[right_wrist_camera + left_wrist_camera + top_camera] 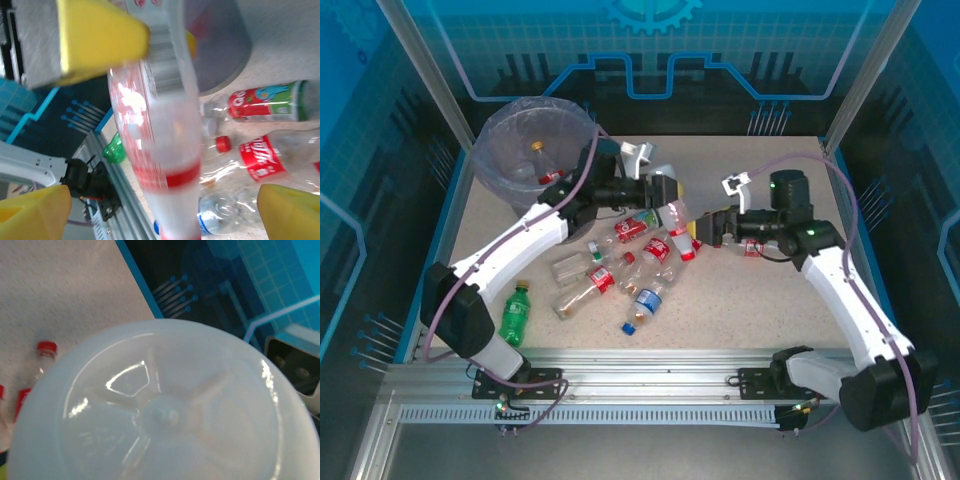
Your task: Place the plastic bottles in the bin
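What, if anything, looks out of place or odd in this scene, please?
One red-labelled bottle hangs above the table between the arms. The right tool stands open around it, so the left tool seems to hold it. A green bottle lies alone, apart from the other bottles.

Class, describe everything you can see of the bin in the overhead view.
The bin is round and grey, lined with a translucent lilac plastic bag. It stands upright and open-topped at the far left corner of the table. Inside lie a red-labelled bottle and something yellow-capped. The left arm passes its right edge.
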